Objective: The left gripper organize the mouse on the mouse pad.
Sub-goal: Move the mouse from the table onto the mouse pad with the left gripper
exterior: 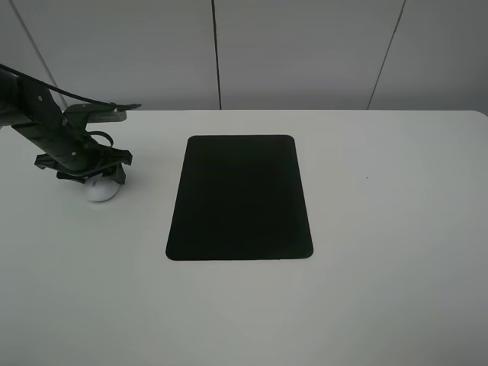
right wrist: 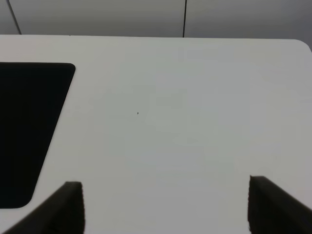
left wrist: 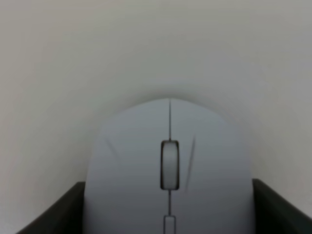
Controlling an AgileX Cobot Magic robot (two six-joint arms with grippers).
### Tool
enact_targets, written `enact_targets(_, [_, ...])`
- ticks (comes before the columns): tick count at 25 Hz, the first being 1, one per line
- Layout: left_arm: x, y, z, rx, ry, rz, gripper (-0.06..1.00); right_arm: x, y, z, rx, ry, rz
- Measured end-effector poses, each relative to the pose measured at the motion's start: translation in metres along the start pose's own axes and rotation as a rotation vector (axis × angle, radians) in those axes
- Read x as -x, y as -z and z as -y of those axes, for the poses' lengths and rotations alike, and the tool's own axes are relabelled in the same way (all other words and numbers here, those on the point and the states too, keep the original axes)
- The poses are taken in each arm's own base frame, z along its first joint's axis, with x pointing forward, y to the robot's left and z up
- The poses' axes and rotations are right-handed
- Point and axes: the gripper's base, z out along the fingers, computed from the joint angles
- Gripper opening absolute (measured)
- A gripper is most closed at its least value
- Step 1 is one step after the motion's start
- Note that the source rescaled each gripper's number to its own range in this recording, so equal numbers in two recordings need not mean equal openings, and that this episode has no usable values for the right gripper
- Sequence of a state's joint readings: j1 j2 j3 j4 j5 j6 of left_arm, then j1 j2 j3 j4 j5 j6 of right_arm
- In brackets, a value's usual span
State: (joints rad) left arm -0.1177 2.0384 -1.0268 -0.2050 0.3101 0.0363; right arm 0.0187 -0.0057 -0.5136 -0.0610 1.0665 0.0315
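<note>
The white mouse (exterior: 104,190) rests on the white table, left of the black mouse pad (exterior: 240,198) and clear of it. My left gripper (exterior: 95,175) is lowered over the mouse. In the left wrist view the mouse (left wrist: 141,161) with its grey scroll wheel fills the space between the dark fingers (left wrist: 61,212), which press against both of its sides. My right gripper (right wrist: 165,197) is open over bare table with nothing in it, the mouse pad (right wrist: 24,131) off to one side. The right gripper is outside the exterior high view.
The white table (exterior: 381,229) ends at a rounded far right corner, with grey wall panels behind it. A tiny dark speck (exterior: 367,178) lies on the table right of the pad.
</note>
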Motion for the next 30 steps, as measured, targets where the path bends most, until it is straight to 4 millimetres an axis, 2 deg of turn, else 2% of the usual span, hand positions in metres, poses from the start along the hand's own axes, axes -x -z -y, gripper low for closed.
enact_targets(4, [0.0,0.003,0.0,0.003,-0.014,-0.019,0.01,0.0,0.0,0.0,-0.002,0.001,0.0])
enact_targets(7, [0.005,0.015,0.003,-0.001,-0.002,-0.01,0.01,0.0,0.0,0.0,-0.002,0.001,0.0])
enact_targets(11, [0.011,0.034,0.018,-0.021,-0.011,0.041,0.01,0.0,0.0,0.0,-0.002,0.001,0.0])
enact_targets(14, [0.008,0.035,0.034,-0.038,-0.016,0.036,0.01,0.0,0.0,0.0,-0.002,0.001,0.0])
enact_targets(24, [0.025,0.055,0.12,-0.161,-0.034,0.099,0.01,0.0,0.0,0.0,-0.002,0.001,0.0])
enact_targets(30, [0.021,0.041,0.165,-0.192,-0.059,0.028,0.01,0.0,0.0,0.0,-0.002,0.001,0.0])
